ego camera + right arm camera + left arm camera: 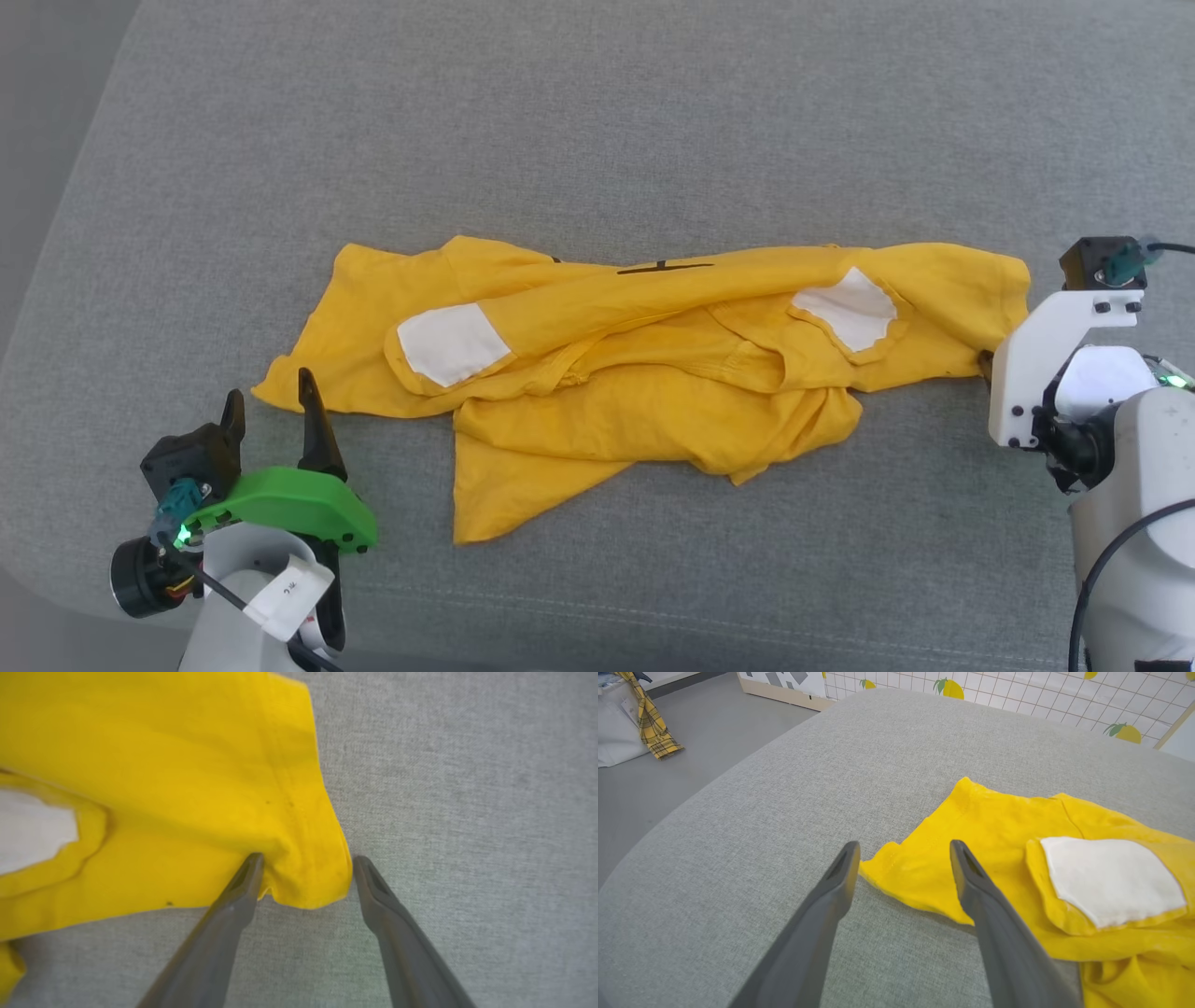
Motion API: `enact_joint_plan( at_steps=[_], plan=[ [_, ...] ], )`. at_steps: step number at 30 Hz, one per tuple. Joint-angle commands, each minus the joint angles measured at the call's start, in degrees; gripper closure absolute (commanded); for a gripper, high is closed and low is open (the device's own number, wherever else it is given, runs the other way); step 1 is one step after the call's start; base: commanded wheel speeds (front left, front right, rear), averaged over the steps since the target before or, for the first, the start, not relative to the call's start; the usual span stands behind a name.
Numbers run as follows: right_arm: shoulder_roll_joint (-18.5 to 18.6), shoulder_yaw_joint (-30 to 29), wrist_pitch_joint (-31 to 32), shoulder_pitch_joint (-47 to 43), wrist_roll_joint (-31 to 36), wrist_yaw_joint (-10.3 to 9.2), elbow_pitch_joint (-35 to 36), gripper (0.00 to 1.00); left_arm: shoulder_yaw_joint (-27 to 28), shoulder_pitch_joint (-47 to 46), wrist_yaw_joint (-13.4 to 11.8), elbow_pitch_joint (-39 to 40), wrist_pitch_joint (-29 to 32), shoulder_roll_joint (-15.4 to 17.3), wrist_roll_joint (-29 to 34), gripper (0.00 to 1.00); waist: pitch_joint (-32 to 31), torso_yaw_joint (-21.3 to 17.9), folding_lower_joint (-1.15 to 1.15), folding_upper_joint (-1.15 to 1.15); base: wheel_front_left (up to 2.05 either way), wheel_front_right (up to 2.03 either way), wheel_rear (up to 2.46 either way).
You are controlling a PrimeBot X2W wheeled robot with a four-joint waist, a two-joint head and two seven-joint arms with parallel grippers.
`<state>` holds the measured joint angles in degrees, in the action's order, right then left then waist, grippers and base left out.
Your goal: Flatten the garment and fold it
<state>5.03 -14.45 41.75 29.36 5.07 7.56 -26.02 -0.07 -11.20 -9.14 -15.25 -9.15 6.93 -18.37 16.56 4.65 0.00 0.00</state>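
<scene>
left tool fingers apart beside the crumpled garment; right tool apart, straddling its corner.

The light is bright, soft and even, coming from above. The garment throws only a thin shadow along its near edge on the gray cushion. In the left wrist view the cushion bends at the edges. The right wrist view is a little blurred.

We see dark tapered fingers on our left gripper, with a green bracket and teal plug; our right arm carries a white bracket, black screws and a black cable.
</scene>
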Motion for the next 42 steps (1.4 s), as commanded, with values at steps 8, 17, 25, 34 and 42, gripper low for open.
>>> enact_joint_plan(
  at_steps=[8, 17, 25, 34, 42],
  plan=[
    [0.88, 2.3, -1.03, -0.06, -5.55, -0.08, -0.39, 1.0, -0.33, -1.48, -0.91, 0.42, 3.56, -0.3, -0.45, 0.0, 0.56, -0.55, 0.0, 0.0, 0.0, 0.0, 0.0],
    [1.52, 4.8, -2.71, -0.61, -8.5, -0.08, 3.43, 1.0, 0.16, -4.49, -3.22, -1.88, 20.17, 0.99, -3.8, 0.0, 1.13, -1.87, 0.0, 0.0, 0.0, 0.0, 0.0],
    [1.65, 6.49, -3.51, -0.85, -10.03, -0.08, 5.15, 1.0, -0.25, -5.85, -3.48, -3.04, 29.82, 1.26, -6.57, 1.0, 1.42, -3.12, 0.0, 0.0, 0.0, 0.0, 0.0],
    [2.35, 5.46, -5.25, -1.8, -13.54, -0.08, 7.33, 1.0, 1.78, -7.06, 0.21, 1.69, 23.09, 0.14, -10.46, 1.0, 0.36, -2.41, 0.0, 0.0, 0.0, 0.0, 0.0],
    [4.22, 4.07, -1.9, 7.25, -22.17, -0.08, 11.67, 1.0, 2.04, -20.22, 3.44, 6.95, 23.77, 2.52, -12.71, 1.0, 0.64, -1.49, 0.0, 0.0, 0.0, 0.0, 0.0]
  ],
)
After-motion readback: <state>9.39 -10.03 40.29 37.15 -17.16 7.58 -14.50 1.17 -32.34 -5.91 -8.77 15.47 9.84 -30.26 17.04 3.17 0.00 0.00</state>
